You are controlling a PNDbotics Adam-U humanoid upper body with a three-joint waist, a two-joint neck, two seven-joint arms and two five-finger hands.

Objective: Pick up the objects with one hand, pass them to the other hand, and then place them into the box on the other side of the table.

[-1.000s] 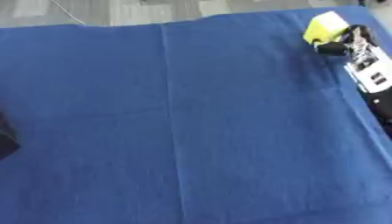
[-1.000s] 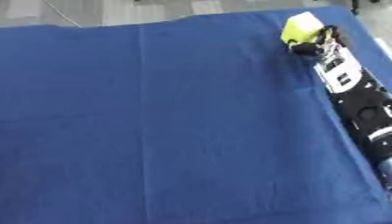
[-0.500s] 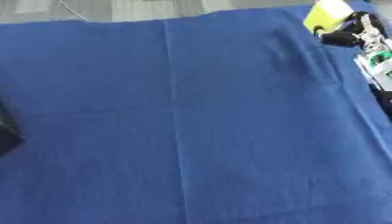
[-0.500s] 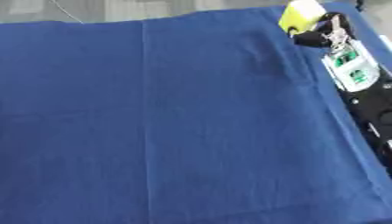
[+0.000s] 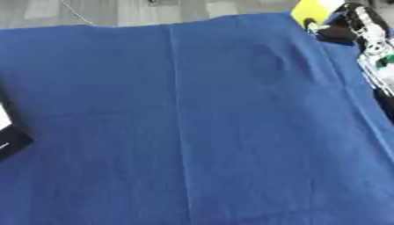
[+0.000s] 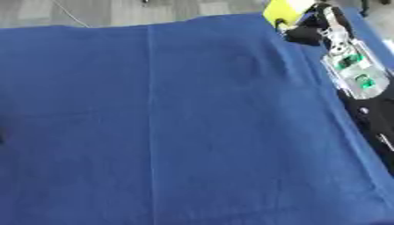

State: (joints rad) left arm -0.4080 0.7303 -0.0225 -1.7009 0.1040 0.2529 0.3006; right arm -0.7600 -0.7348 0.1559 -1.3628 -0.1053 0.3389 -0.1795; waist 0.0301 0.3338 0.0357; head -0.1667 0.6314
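Note:
A yellow object (image 6: 283,9) sits in my right hand (image 6: 309,31) at the far right corner of the blue-covered table (image 6: 192,123). The dark fingers are curled round its lower side, and its top runs out of view. My right arm (image 6: 352,72), black with silver and green parts, lies along the table's right edge. I cannot tell whether any part of a box shows. My left hand does not show as such.
A black shape with a white patch (image 5: 9,143) pokes in at the left edge of the left eye view; I cannot tell what it is. A crease (image 5: 178,123) runs down the cloth. Grey floor (image 5: 115,11) lies beyond the far edge.
My right hand has lifted the yellow object and moved it to the left. The black shape at the left edge has stayed put.

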